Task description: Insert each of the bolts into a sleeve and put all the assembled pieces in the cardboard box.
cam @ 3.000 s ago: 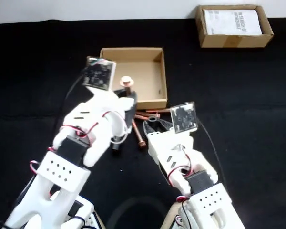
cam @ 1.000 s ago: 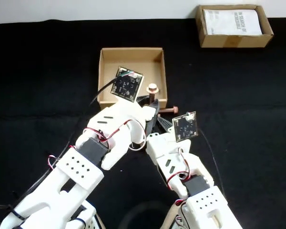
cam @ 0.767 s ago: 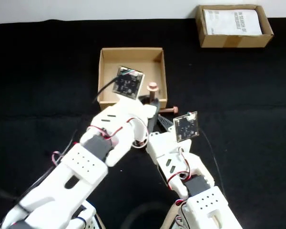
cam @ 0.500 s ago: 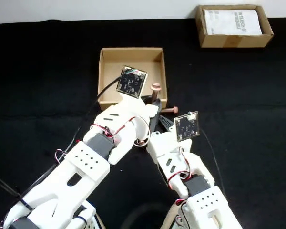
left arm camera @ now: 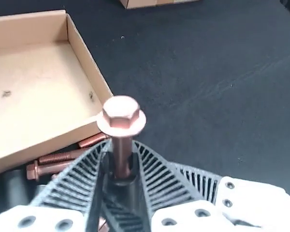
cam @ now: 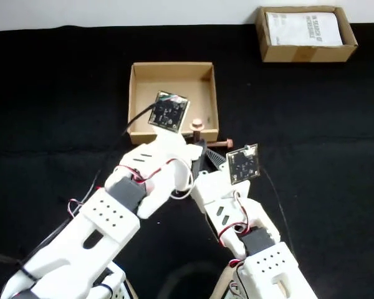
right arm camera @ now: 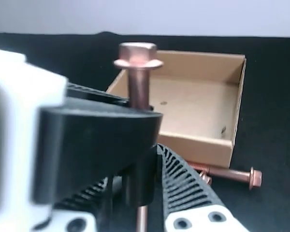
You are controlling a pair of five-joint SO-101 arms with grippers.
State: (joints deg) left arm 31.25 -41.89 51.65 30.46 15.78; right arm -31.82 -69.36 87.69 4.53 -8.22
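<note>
Just at the front corner of the box, the left claw grips a copper bolt by its shank. The bolt stands upright, its hex head up and clear of the ribbed fingers. Under it the right claw is closed on a dark sleeve. The bolt's shank runs down to the sleeve, and a loose bolt shows below. Loose bolts lie on the black bench along the box's front wall. A second box, holding a paper, sits at the bench's far edge.
</note>
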